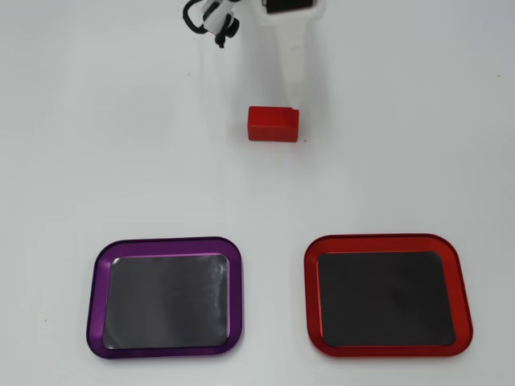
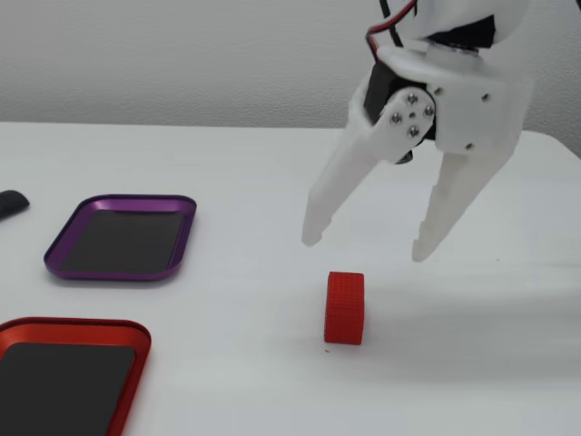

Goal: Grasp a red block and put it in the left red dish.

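Plain white table (image 2: 209,173) filling both views, smooth matte surface under even, diffuse light, soft grey shadows across its far side, pale grey textured wall (image 2: 182,64) behind the rear edge in the fixed view
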### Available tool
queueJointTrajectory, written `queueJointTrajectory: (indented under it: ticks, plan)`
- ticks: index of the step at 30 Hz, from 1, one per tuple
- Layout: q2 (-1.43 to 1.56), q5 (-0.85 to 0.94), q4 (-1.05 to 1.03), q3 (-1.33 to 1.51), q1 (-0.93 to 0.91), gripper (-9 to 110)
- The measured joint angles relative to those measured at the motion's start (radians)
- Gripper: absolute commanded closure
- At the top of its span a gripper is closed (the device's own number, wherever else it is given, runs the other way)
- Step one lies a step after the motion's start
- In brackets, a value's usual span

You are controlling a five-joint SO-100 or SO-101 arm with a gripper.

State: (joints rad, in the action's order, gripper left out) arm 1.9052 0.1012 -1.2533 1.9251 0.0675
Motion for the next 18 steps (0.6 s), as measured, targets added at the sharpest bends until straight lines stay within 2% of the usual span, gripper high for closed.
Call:
queueJointTrajectory:
  ticks: [6,18]
  plan:
    - [-0.118,-0.005,0.121,0.018,-0.011,70]
    - [-0.144,0.012,0.419,0.227,-0.008,70]
